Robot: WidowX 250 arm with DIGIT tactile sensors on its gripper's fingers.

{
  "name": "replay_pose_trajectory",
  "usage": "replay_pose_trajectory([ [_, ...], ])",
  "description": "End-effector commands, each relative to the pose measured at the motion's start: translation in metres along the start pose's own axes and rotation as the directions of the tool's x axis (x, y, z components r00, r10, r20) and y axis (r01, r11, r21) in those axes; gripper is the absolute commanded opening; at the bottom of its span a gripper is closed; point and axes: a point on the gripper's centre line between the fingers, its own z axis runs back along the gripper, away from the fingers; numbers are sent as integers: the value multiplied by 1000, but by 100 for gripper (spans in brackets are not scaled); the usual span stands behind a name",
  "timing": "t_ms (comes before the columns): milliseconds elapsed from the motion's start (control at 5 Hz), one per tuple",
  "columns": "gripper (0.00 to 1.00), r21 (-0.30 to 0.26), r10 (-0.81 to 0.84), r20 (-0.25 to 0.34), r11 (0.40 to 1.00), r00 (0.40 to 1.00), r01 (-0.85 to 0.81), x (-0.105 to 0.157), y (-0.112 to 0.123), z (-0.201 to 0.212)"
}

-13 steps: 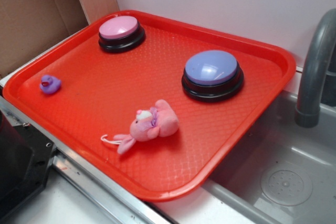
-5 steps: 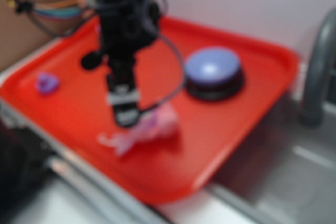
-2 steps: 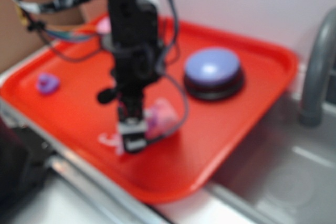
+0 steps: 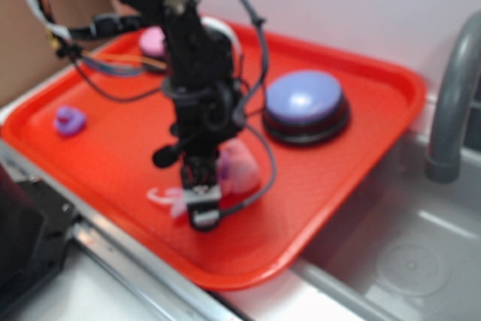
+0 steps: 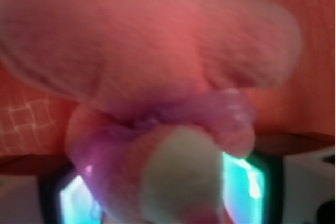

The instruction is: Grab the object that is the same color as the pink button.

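The small pink plush bunny [image 4: 240,167] lies on the red tray [image 4: 338,171] near its front edge, its pale loop string [image 4: 159,197] trailing to the left. My gripper [image 4: 201,204] is down over the bunny's head end, with the arm hiding that part. In the wrist view the bunny [image 5: 157,77] fills the frame, blurred. Its white and lilac head sits between my two fingers [image 5: 247,182] and my gripper [image 5: 160,198] stands open around it. The pink button [image 4: 152,41] shows only partly behind the arm at the tray's back left.
A lavender-blue topped button [image 4: 304,99] stands on the tray right of the arm. A tiny purple duck [image 4: 69,119] sits at the tray's left. A grey faucet [image 4: 451,110] and sink basin [image 4: 406,261] lie to the right. A black object [image 4: 22,246] is at front left.
The arm has come into view and moved forward and down over the bunny. The gripper now straddles the bunny's head. The bunny has stayed in about the same place.
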Motion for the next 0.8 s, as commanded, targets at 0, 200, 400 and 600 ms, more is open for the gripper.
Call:
replay_pose_trajectory([
  [0,0,33,-7,31,999,1000,6,-7,-4,12],
  [200,0,104,105,96,988,990,-115,-20,-4,61],
  [400,0,132,222,80,964,972,-231,-34,-6,111],
  [600,0,118,332,15,936,943,-331,-49,-5,162],
])
